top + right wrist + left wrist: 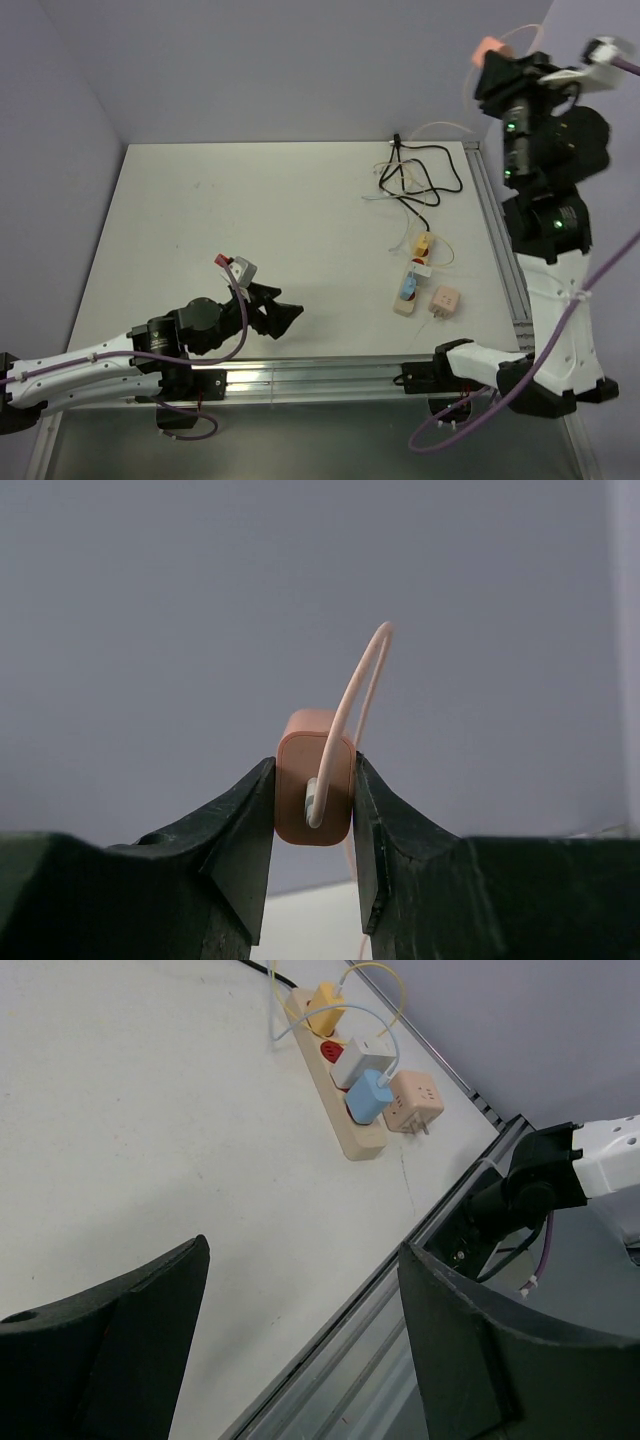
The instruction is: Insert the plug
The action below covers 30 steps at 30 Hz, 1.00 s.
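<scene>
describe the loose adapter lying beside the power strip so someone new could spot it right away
On the white table, look to the right side near the front rail for the beige power strip. Beside its near end lies a peach cube adapter. Unlike the yellow plug, white plug and blue plug seated in the strip, it is loose on the table with no cable.

This looks like a robotics lab cell: a plain white table [250,230] edged with aluminium rails [300,376], bare grey walls [250,70] around it, and a left arm [85,362] and a right arm [560,300] bolted at the near edge.
</scene>
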Each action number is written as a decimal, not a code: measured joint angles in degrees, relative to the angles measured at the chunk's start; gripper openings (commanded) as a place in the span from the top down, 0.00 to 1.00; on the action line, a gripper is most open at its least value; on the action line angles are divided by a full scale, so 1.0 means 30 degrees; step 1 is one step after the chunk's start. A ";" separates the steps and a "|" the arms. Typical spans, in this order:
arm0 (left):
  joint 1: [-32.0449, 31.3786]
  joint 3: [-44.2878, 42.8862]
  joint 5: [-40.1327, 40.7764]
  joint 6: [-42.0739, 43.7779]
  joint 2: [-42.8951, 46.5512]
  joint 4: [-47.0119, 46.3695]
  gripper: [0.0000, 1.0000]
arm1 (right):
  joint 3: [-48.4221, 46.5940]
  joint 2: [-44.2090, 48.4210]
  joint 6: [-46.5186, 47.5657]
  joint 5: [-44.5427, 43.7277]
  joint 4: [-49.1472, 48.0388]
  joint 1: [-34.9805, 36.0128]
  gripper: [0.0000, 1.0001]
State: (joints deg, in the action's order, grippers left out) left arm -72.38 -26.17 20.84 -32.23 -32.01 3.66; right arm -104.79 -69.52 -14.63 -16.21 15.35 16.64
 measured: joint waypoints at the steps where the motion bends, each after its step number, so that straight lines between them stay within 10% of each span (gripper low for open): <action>1: 0.0000 0.0000 -0.0044 0.0000 -0.0015 -0.0015 0.19 | -0.0211 0.0444 -0.0036 -0.0248 0.0051 -0.0794 1.00; 13: 0.0000 0.0007 -0.0342 -0.0066 -0.0080 -0.0692 0.20 | -0.1246 0.0750 0.1843 -0.4306 0.1027 -0.3366 1.00; 30: 0.0000 0.0015 -0.0350 -0.0153 0.2011 0.0627 0.20 | 0.5552 -0.0109 0.2608 -0.7293 0.1727 -0.4546 1.00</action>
State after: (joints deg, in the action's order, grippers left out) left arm -72.38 -26.13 19.79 -32.69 -25.98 5.54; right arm -88.14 -69.84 -6.81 -38.09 20.53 3.01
